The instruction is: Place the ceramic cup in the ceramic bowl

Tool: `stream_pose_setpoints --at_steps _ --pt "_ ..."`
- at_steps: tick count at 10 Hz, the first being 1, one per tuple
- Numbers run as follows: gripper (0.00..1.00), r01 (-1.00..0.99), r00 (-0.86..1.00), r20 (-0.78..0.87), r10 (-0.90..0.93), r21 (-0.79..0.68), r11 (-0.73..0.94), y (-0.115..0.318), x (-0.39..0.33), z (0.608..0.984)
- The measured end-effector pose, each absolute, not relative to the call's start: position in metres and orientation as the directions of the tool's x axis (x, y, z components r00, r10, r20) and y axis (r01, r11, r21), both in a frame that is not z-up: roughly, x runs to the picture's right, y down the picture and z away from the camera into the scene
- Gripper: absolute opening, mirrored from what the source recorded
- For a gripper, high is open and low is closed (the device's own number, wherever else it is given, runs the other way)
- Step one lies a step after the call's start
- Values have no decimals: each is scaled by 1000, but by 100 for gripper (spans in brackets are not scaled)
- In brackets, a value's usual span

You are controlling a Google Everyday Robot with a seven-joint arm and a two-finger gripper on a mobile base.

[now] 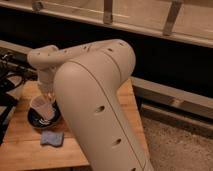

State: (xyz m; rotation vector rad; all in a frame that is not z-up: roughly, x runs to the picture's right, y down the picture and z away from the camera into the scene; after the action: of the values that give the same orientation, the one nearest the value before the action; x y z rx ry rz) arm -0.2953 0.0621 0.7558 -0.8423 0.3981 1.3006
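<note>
The pale ceramic cup (42, 108) hangs tilted just over the inside of the dark ceramic bowl (34, 121), which sits on the left part of the wooden table (20, 150). My gripper (46, 99) reaches down from the arm's wrist and is shut on the cup's rim, right above the bowl. I cannot tell whether the cup's base touches the bowl. My arm's large pale body hides the bowl's right side and much of the table.
A blue sponge (51, 138) lies on the table just in front of the bowl. Dark gear (7, 97) stands at the table's left edge. A speckled floor (175, 145) lies to the right, below a dark wall with a rail.
</note>
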Motion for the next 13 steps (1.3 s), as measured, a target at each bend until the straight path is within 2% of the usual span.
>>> stream_pose_setpoints --at_steps 13 --pt "0 -928 325 -749 577 -370 43 97 -304 785"
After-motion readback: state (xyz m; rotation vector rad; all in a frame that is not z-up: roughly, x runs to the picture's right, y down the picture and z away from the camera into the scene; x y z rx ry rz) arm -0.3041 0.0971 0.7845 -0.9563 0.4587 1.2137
